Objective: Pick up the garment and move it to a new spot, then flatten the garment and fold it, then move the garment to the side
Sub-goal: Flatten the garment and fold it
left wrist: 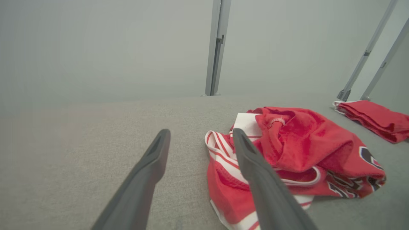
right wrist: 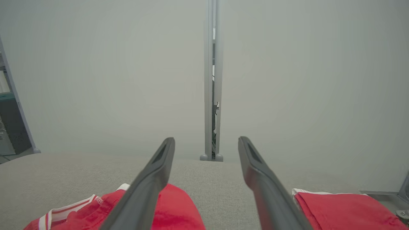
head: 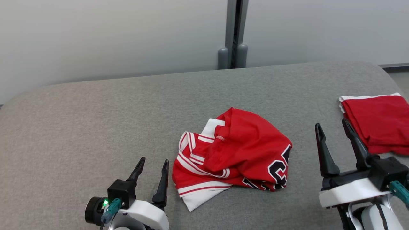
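The garment [head: 233, 150], a red jersey with white stripes and white trim, lies crumpled near the middle of the worktop [head: 96, 121], a little toward the near edge. Large dark lettering [head: 278, 169] outlined in white runs along its near right edge. The folds cut it off, so only a curve like a C and parts of other characters show, and no word can be read. A small red and white label [head: 220, 138] sits at the neckline, too small to read. A folded red cloth [head: 377, 124] with a white edge lies at the far right of the worktop, well apart from the garment, and no writing shows on it. The left tool [head: 154, 159] is at the near left, just beside the garment's left edge, its 2 fingers spread wide and holding nothing. The right tool [head: 331, 123] stands at the near right, between the garment and the folded red cloth, its 2 fingers also wide apart and empty. The worktop is covered in plain grey woven fabric and has rounded far corners. Behind it rises a pale grey wall [head: 111, 35] of 2 smooth panels, joined by a grey upright post [head: 235, 32] with 2 rounded feet at the far edge.
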Tool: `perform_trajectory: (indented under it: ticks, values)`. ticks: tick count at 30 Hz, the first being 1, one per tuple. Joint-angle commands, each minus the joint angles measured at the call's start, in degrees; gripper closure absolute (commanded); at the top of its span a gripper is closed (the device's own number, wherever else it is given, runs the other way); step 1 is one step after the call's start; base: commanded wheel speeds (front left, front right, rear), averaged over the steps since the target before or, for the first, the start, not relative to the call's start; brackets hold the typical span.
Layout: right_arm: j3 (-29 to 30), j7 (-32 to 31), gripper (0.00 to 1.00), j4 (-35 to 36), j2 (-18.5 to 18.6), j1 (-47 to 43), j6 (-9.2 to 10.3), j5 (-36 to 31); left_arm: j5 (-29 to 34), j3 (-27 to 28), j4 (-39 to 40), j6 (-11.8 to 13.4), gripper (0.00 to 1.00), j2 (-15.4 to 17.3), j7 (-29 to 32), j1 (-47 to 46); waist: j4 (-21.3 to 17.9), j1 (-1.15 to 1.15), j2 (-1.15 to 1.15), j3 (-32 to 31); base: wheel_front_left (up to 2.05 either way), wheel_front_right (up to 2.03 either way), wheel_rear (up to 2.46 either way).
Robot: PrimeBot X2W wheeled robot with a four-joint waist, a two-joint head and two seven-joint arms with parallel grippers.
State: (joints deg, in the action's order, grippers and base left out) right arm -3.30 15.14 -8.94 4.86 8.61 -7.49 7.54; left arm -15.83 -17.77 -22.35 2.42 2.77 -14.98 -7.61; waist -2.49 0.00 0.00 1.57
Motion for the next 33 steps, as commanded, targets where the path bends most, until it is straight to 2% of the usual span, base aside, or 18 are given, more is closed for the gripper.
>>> perform_trajectory:
  ticks: [1,9,19,25,26,27,28,31,33]
  values:
    - [0.0,0.0,0.0,1.4,-0.1,-1.5,-0.01,0.8,-0.3,0.4,-1.5,0.4,0.0,0.2,-0.3,-1.1,-2.5,0.0,0.0,-0.4,0.0,0.0,0.0]
    - [0.0,0.0,0.0,2.6,-0.9,-4.0,-0.01,1.1,-0.1,-0.9,-8.4,-0.9,0.0,0.3,-0.3,-3.8,-4.4,0.0,0.0,0.1,0.0,0.0,0.0]
    - [-0.8,0.0,0.0,3.0,-1.5,-3.1,-0.01,1.6,-3.0,-2.2,-22.6,-6.2,0.0,0.4,1.7,-11.4,-6.6,0.0,0.0,3.0,0.0,0.0,0.0]
    - [-0.9,0.0,0.0,3.1,-1.8,-2.0,-0.01,1.5,-3.7,-3.2,-28.1,-7.5,0.0,0.5,3.3,-15.1,-7.3,0.0,0.0,4.3,0.0,0.0,0.0]
    - [-0.9,0.0,0.0,3.1,-1.8,-1.9,-0.01,1.6,-3.9,-3.3,-28.9,-7.7,0.15,0.5,3.5,-15.5,-7.4,0.0,0.0,4.4,0.0,0.0,0.0]
    - [-0.9,0.0,0.0,3.2,-1.8,-1.8,-0.01,1.6,-4.2,-3.3,-29.5,-7.9,0.87,0.5,3.4,-15.9,-7.4,0.0,0.0,4.4,0.0,0.0,0.0]
    - [-0.9,0.0,0.0,3.2,-1.8,-1.8,-0.01,1.6,-4.7,-3.2,-30.1,-7.9,1.0,0.4,3.4,-16.2,-7.5,0.0,0.0,4.4,0.0,0.0,0.0]
    - [-0.9,0.0,0.0,3.0,-1.8,-2.0,-0.01,1.5,-5.5,-3.0,-30.8,-8.0,1.0,0.4,2.3,-17.4,-7.4,0.0,0.0,4.2,0.0,0.0,0.0]
    - [-0.7,0.0,0.0,2.7,-1.8,-2.3,-0.01,1.5,-6.2,-1.9,-30.2,-7.1,1.0,0.4,1.2,-17.9,-7.1,0.0,0.0,3.7,0.0,0.0,0.0]
